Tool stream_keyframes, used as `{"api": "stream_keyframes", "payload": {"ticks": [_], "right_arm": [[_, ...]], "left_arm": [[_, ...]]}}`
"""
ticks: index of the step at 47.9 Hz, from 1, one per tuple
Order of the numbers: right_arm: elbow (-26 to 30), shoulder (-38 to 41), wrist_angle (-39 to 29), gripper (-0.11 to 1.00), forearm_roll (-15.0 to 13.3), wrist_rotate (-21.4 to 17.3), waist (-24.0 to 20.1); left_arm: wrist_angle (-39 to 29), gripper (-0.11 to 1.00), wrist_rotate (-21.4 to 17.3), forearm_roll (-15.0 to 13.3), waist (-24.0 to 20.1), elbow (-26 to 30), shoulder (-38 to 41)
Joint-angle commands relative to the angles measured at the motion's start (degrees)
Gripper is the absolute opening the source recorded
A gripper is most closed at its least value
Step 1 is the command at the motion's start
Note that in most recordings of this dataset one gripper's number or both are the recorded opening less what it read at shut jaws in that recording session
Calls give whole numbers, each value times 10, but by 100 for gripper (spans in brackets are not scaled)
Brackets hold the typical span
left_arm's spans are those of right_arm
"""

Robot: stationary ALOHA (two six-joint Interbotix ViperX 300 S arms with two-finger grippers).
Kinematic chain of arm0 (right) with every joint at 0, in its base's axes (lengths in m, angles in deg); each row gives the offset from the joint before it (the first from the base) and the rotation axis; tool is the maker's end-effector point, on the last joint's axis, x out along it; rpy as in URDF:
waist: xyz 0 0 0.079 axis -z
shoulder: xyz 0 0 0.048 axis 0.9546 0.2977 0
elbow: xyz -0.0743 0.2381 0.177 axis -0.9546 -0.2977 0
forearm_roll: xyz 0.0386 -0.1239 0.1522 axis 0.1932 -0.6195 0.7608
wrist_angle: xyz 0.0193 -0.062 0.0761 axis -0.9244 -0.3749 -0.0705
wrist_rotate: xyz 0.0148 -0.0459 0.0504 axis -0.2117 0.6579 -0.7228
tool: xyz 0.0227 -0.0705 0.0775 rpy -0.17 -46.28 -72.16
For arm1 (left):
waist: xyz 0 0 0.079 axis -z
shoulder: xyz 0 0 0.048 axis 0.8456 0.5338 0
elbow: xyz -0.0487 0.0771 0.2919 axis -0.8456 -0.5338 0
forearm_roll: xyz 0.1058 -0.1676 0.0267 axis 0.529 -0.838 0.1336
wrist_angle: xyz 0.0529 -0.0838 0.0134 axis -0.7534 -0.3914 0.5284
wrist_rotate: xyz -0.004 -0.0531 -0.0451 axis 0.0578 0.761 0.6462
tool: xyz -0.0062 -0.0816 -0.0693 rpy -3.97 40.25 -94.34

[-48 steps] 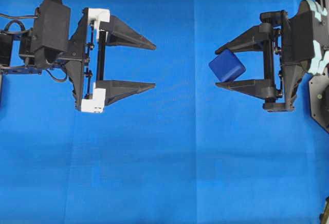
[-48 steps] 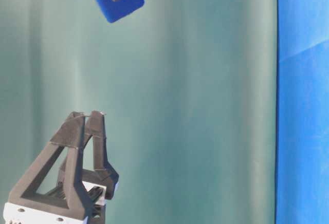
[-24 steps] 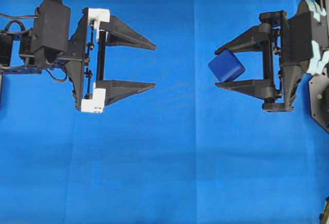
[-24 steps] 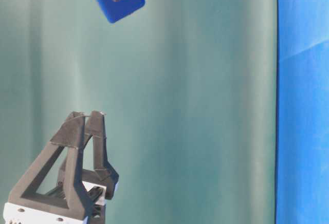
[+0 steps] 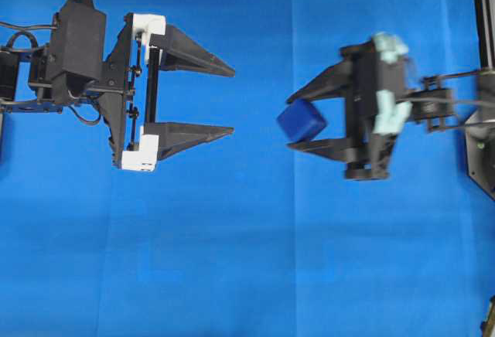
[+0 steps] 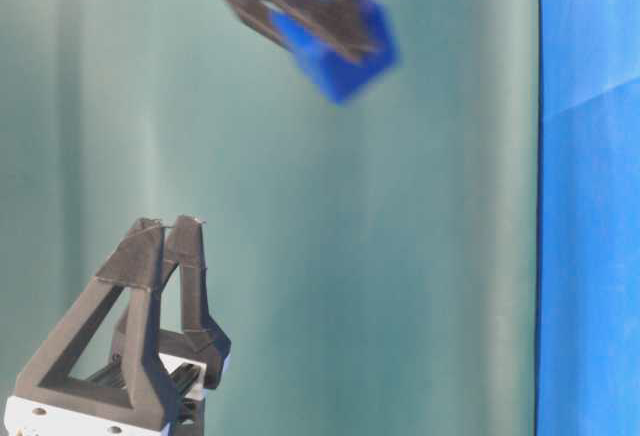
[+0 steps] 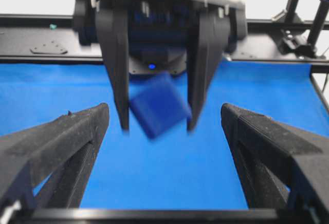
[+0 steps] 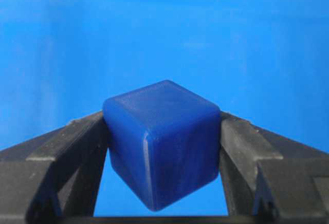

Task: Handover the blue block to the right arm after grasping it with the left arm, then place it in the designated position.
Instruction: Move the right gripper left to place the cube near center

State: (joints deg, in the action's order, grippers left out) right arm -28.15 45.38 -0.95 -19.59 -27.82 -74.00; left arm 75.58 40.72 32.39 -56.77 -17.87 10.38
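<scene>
right gripper (image 5: 292, 121) clamps blue block (image 5: 302, 120), shifted toward centre | left gripper (image 5: 232, 98) agape, unmoved

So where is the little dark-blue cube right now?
The little dark-blue cube is pinched between the fingers of the mostly black right gripper, right of centre in the overhead view, above the blue cloth, facing the open left gripper.

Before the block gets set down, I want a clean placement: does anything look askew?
Yes. The blue block sits tilted, corner down, between the right gripper's fingers, held near their tips. The left gripper is open.
</scene>
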Motion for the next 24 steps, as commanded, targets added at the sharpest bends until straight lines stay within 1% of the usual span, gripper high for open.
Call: {"api": "stream_keyframes", "payload": {"ticks": [1, 14, 24], "right_arm": [[16, 37, 35, 46, 1, -1, 10], [23, 151, 134, 46, 3, -1, 22], [33, 214, 178, 46, 3, -1, 26]], "left_arm": [[3, 93, 1, 0, 2, 13, -7], [2, 93, 1, 0, 2, 13, -7], [3, 93, -1, 0, 2, 13, -6]]}}
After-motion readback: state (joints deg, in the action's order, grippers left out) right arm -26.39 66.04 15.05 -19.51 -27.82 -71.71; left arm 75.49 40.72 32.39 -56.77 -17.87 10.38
